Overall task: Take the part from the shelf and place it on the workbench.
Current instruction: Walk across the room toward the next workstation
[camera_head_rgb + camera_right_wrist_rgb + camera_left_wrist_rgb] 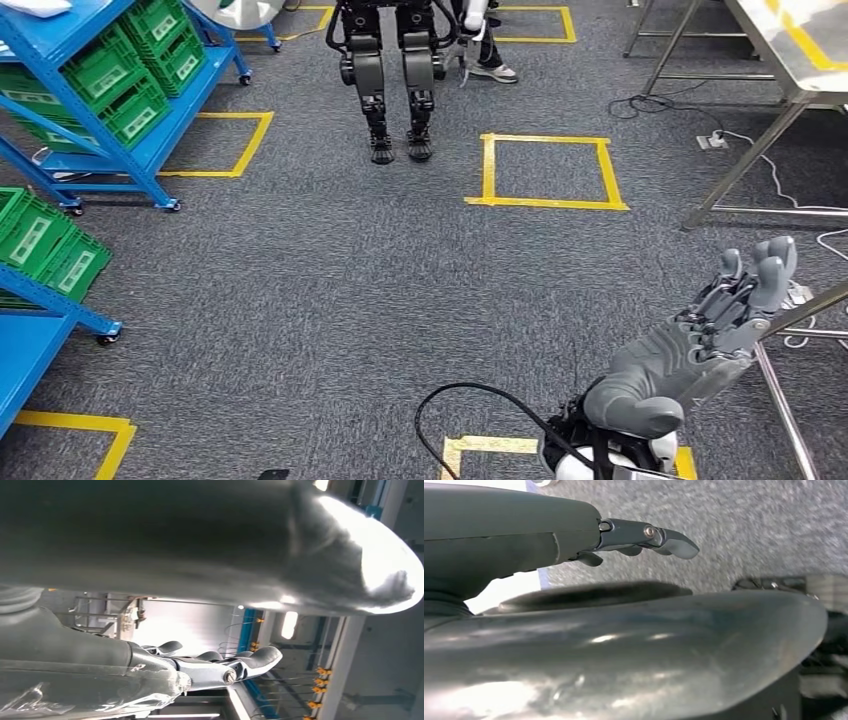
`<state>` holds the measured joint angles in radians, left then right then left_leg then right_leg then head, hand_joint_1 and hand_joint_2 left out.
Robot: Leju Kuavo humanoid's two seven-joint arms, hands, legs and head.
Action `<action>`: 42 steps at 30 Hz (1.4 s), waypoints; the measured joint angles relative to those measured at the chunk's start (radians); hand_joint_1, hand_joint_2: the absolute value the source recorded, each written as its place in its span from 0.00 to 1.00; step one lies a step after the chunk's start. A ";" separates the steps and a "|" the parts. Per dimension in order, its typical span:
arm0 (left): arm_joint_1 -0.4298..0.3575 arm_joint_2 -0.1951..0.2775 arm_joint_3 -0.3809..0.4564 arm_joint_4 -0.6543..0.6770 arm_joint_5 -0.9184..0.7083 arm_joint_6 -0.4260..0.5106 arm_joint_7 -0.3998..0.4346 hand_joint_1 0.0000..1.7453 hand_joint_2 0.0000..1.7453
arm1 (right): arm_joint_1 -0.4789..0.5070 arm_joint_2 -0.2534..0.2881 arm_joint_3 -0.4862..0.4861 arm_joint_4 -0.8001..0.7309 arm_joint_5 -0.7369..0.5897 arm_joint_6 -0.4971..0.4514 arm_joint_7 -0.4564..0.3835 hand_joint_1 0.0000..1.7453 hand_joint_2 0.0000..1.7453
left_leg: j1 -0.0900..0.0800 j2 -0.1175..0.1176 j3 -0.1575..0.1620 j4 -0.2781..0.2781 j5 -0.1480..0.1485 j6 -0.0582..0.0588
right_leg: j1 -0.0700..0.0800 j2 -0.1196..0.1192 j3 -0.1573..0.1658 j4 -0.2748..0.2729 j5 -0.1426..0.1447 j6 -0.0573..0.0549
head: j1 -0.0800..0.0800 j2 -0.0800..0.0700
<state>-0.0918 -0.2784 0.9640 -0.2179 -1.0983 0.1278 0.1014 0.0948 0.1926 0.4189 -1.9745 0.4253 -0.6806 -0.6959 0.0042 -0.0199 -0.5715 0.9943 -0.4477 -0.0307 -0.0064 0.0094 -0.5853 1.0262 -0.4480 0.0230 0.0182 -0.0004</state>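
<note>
- The right hand (700, 345), grey with darker fingers (765, 265), is raised at the lower right of the head view. Its fingers are stretched out and a little apart, and nothing is seen between them and the thick thumb.
- In the right wrist view the same fingers (255, 659) lie straight and spread, closed on nothing. A crinkled shiny film (100, 697) sits against the hand's cover (what it is I cannot tell).
- The left hand (524, 535) appears in its own wrist view with one dark finger (674, 542) held out straight over grey carpet. It grips nothing.
- The part cannot be picked out. The blue metal shelf on castors (150, 150) stands at the left, well apart from both hands, and carries green plastic crates with white labels (120, 90). Their contents are too small to make out.
- The shiny steel workbench (790, 50) stands at the upper right, its slanted legs reaching down to the carpet, and a thin steel bar (800, 310) runs just beside the right hand.
- On the grey carpet floor (330, 290) lie yellow tape squares (545, 202).
- The black legs of another humanoid robot (395, 90) stand at the top of the head view, with a person's shoe (495, 72) near them.
- A black cable (480, 395) loops near the right arm.
</note>
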 joint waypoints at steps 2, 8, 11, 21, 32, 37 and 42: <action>-0.001 -0.001 0.007 0.000 0.010 -0.022 -0.014 0.00 0.00 | 0.002 0.004 -0.005 0.000 0.001 0.000 0.000 0.00 0.00 | 0.001 0.004 -0.034 0.068 -0.040 -0.007 | -0.002 -0.001 0.001 -0.004 -0.006 -0.015 | -0.004 0.000; 0.002 -0.002 0.027 0.000 0.029 -0.036 -0.024 0.00 0.00 | 0.011 0.007 -0.016 -0.002 0.016 0.000 0.000 0.00 0.00 | 0.000 0.007 -0.129 0.221 -0.037 -0.008 | 0.002 -0.008 0.027 -0.004 -0.030 -0.023 | -0.007 0.000; 0.000 -0.004 0.036 0.000 0.029 -0.015 -0.020 0.00 0.00 | 0.012 0.008 -0.018 -0.006 0.019 0.000 0.000 0.00 0.00 | -0.003 0.013 -0.044 0.052 0.036 0.002 | 0.004 -0.008 0.046 0.003 -0.042 -0.007 | -0.013 0.000; -0.001 -0.006 0.046 0.000 0.024 0.034 -0.023 0.00 0.00 | 0.014 0.008 -0.025 -0.016 0.025 0.000 -0.001 0.00 0.00 | 0.001 0.008 -0.002 0.007 -0.002 0.043 | 0.004 -0.011 -0.119 0.290 -0.151 0.031 | -0.008 0.000; -0.003 -0.005 0.049 0.000 0.038 0.007 -0.042 0.00 0.00 | 0.018 0.010 -0.027 -0.023 0.029 0.000 -0.001 0.00 0.00 | -0.002 0.004 0.005 0.052 -0.059 -0.002 | 0.002 0.000 -0.020 0.013 -0.003 -0.014 | -0.011 0.000; 0.001 -0.005 0.066 0.000 0.050 0.009 -0.046 0.00 0.00 | 0.018 0.010 -0.027 -0.024 0.032 0.000 -0.001 0.00 0.00 | -0.002 0.006 -0.146 0.289 -0.108 -0.005 | 0.005 -0.006 0.008 0.011 -0.023 -0.027 | -0.014 0.000; -0.002 -0.005 0.070 0.000 0.051 0.012 -0.045 0.00 0.00 | 0.018 0.010 -0.026 -0.024 0.033 0.000 -0.001 0.00 0.00 | -0.005 0.012 -0.051 0.041 0.038 0.006 | 0.009 -0.002 0.037 0.014 -0.048 -0.008 | -0.014 0.000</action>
<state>-0.0938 -0.2836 1.0345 -0.2178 -1.0472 0.1400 0.0563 0.1130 0.2028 0.3925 -1.9982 0.4582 -0.6806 -0.6973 -0.0004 -0.0076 -0.6229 1.0348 -0.4097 -0.0245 0.0027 0.0074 -0.5482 1.0399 -0.4964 0.0154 0.0045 -0.0004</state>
